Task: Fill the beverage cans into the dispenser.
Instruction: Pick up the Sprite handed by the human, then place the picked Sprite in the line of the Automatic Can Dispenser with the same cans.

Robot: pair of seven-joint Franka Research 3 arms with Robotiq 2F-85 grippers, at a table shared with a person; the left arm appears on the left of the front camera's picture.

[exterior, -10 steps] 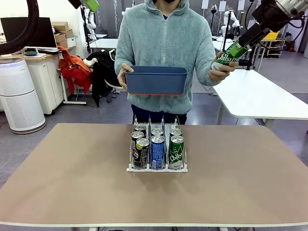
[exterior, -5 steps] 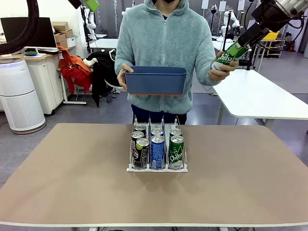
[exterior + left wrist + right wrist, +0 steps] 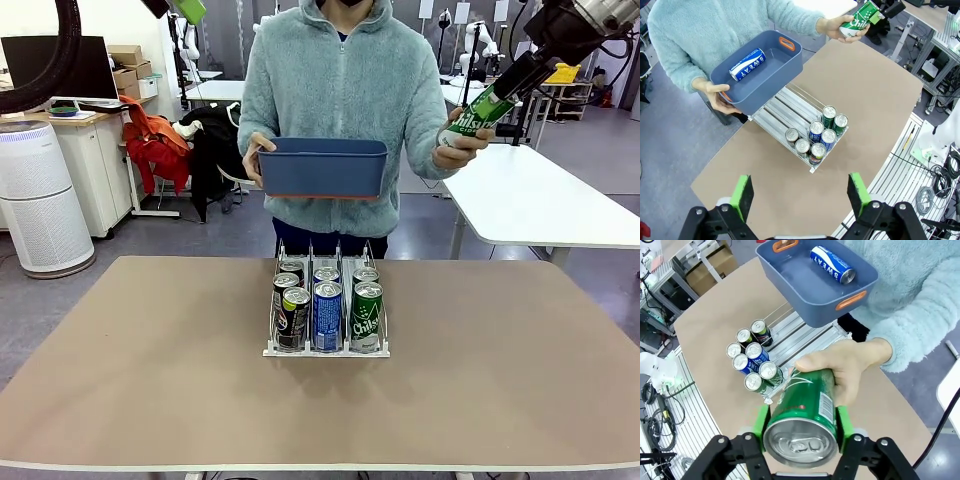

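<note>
A green can (image 3: 478, 112) with white script hangs high at the right, over the white side table. The person's hand (image 3: 847, 367) holds its lower end, and my right gripper (image 3: 512, 82) is shut on its top end, green pads (image 3: 761, 421) on both sides. The dispenser (image 3: 325, 352) stands at the table's middle with cans in each of its three lanes: three black-and-green (image 3: 292, 318), two blue (image 3: 328, 316), two green (image 3: 366, 317). Another blue can (image 3: 747, 64) lies in the dark blue bin (image 3: 325, 168). My left gripper (image 3: 801, 195) hovers open high above the table.
The person stands at the table's far edge, holding the bin in one hand above the dispenser's back end. A white table (image 3: 540, 200) stands at the back right and a white air purifier (image 3: 40, 200) at the left. Bare brown tabletop (image 3: 150, 370) surrounds the dispenser.
</note>
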